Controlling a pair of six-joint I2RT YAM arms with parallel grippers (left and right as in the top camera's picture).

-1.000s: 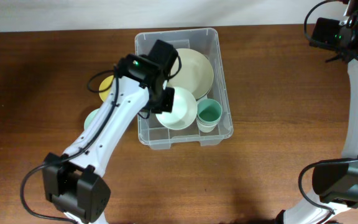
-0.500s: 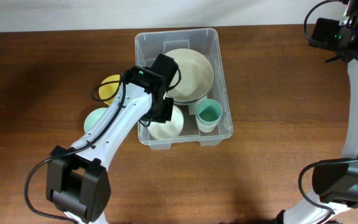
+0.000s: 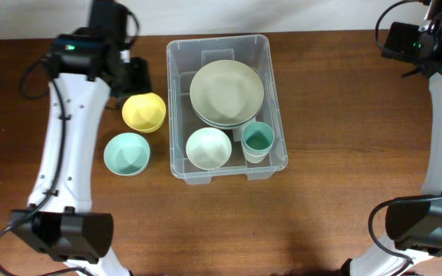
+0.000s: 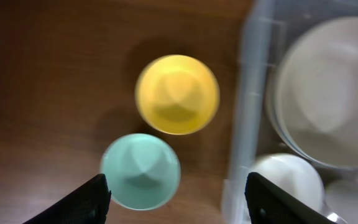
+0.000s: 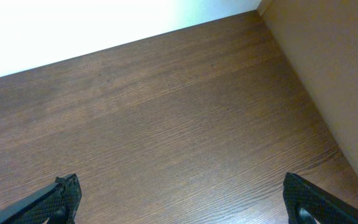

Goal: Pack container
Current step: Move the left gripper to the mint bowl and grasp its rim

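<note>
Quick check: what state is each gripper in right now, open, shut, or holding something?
Left gripper: open, holding nothing.
Right gripper: open, holding nothing.

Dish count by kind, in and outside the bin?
Bowls: 3. yellow bowl and teal bowl outside the bin, white bowl inside.
Cups: 1. cup inside.
Plates: 2, it seems. plates are stacked inside, with a second rim showing under the top one.
Total: 6 dishes.
</note>
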